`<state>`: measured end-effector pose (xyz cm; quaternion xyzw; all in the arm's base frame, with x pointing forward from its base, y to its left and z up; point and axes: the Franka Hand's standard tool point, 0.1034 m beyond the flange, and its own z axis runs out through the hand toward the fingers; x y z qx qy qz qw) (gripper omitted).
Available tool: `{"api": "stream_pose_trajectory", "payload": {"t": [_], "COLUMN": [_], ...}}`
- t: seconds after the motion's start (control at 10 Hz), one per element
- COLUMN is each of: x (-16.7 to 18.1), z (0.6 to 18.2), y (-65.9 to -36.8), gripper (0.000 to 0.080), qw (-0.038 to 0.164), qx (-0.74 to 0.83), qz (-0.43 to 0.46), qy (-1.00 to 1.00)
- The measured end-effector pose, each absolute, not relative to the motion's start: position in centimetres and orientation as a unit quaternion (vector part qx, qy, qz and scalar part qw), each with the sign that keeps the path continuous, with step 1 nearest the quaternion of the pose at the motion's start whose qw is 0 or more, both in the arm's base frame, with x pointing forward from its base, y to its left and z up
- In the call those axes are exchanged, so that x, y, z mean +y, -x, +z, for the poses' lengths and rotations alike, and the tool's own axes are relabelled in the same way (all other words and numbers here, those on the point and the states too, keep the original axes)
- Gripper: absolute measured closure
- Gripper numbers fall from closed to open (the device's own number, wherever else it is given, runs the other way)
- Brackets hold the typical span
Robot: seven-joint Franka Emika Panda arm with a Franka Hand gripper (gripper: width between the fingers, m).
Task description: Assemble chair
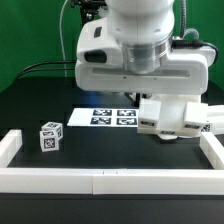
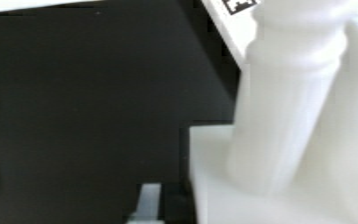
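Arm (image 1: 140, 45) bent low over chair parts (image 1: 172, 118) — gripper hidden, perhaps grasping, cannot tell; turned leg (image 2: 291, 100) close.

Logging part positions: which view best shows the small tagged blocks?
The exterior view: the blocks stand in plain view on the table. The wrist view misses them, showing mainly a white post close up.

chair assembly (image 1: 172, 117): white, tagged, perhaps held by the gripper above the table (image 1: 100, 150), cannot tell; right of centre in the exterior view
two small blocks (image 1: 50, 136): white, tagged faces, together at the exterior view's left, well apart from the assembly
turned post (image 2: 286, 90): white, close-up in wrist view, meets flat white panel (image 2: 274, 185)
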<state>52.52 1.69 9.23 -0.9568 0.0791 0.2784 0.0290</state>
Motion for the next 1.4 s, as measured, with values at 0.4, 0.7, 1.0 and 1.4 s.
{"api": "stream_pose_trajectory", "payload": {"t": [0.4,0.7,1.0,1.4], "x": [1.8,1.7,1.7,1.6], "z": [7.8,7.8,7.0,7.0], "y": [-53.2,-53.1,-52.9,-53.2], "gripper": [0.077,0.077,0.077,0.077], "qw": [0.049,0.05,0.038,0.043], "qx": [0.002,0.006,0.037,0.026], "qz": [0.355,0.355,0.401,0.401], "qy": [0.934,0.933,0.915,0.915]}}
